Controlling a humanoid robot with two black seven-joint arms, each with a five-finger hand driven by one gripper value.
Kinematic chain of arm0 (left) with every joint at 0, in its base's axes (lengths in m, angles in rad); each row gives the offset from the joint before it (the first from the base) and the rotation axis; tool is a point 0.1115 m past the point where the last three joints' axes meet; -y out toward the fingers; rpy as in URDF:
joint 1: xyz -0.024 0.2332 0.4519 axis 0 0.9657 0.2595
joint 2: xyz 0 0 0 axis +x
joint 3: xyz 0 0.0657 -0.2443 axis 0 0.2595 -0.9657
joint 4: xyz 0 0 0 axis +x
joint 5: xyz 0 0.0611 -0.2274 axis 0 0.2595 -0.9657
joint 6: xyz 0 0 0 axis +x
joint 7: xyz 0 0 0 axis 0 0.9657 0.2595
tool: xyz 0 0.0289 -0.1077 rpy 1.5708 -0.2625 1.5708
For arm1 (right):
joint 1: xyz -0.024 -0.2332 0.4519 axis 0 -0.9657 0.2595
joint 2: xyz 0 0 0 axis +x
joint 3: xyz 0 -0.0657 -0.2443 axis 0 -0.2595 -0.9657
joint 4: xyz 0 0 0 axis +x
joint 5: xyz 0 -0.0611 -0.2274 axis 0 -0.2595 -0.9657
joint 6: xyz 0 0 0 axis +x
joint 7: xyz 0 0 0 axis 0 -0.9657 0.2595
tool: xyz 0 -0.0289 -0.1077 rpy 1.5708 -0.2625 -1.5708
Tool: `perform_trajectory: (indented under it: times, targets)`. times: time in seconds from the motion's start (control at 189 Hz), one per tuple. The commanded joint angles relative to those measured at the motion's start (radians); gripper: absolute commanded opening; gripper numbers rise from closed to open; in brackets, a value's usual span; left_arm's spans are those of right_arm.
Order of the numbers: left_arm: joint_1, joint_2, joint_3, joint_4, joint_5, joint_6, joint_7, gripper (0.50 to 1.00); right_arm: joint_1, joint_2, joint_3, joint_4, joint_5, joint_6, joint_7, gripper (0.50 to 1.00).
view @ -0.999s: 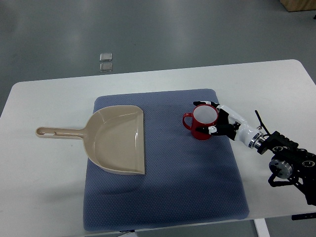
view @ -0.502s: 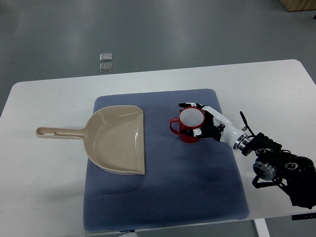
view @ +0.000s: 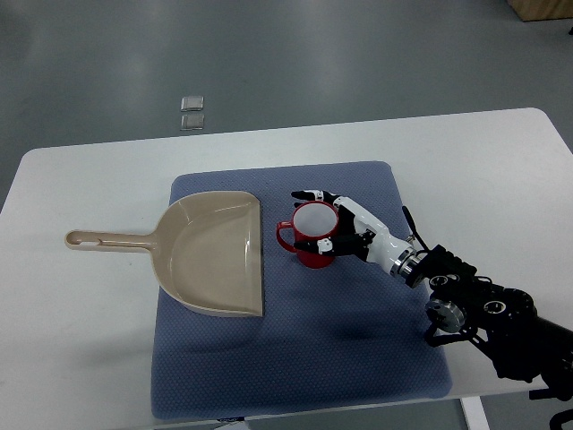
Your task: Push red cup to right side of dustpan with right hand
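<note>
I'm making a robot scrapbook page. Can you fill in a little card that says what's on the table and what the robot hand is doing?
table: white table
mat: blue mat spread on the table
dustpan: beige dustpan on the mat's left part, handle pointing left
cup: red cup, upright, white inside, just right of the dustpan, handle toward it
cup and dustpan: close, small gap visible
right hand: right hand against the cup's right side, fingers around it
left hand: not in view
</note>
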Motion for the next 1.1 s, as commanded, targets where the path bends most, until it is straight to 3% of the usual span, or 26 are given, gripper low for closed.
perform_trajectory:
  times: [0.0, 0.56, 1.094]
  targets:
    - [0.0, 0.0, 0.0, 0.0, 0.0, 0.0, 0.0, 1.0, 0.007, 0.016, -0.009, 0.0, 0.0, -0.006, 0.0, 0.93]
    - [0.0, 0.0, 0.0, 0.0, 0.0, 0.0, 0.0, 1.0, 0.016, 0.079, -0.058, 0.002, 0.001, -0.029, 0.0, 0.93]
    - [0.0, 0.0, -0.002, 0.0, 0.0, 0.0, 0.0, 1.0, 0.034, 0.048, -0.036, 0.002, 0.021, -0.015, 0.0, 0.934]
